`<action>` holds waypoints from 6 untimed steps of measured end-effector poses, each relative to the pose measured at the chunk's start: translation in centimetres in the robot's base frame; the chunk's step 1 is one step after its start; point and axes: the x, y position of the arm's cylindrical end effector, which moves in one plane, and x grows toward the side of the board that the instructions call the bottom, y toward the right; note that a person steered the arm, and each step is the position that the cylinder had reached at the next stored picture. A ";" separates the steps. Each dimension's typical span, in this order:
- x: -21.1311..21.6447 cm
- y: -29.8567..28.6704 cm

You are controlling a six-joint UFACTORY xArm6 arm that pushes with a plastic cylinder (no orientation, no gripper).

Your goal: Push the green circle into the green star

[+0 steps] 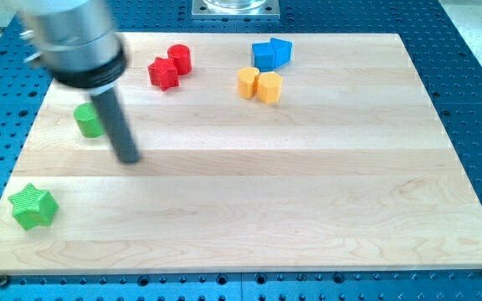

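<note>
Looking across the worktop: a pale wooden board (308, 184) lies on a blue perforated base (475, 67), with blocks scattered near the view's top and left.
Containers: none can be made out; every block sits straight on the bare wood.
My tip: the dark rod slants down from the view's upper left, and my tip (129, 158) meets the board just below and to the right of the green circle.
End effector: a plain rod with nothing to clench or release, so it grasps nothing; it seems to sit just off the green circle, though the blur leaves contact uncertain.
Green circle: the green circle (88, 121) stands near the board's left edge; its right side is covered by the rod.
Green star: the green star (33, 206) rests in the view's lower left corner of the board, well apart from the green circle and below it.
Red pair: a red star (164, 73) touches a red cylinder (180, 58) near the view's top.
Blue pair: two blue blocks (272, 53) press together at the top; their shapes are hard to tell.
Orange pair: an orange heart-shaped block (248, 82) sits against an orange hexagon-like block (269, 86) just below the blue ones.
Hard to make out: the grey arm housing (74, 38) is smeared by blur and cut off by the view's top edge.
Cut off: a grey metal mount (236, 7) is clipped at the top.
</note>
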 end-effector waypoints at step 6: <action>2.1 -11.1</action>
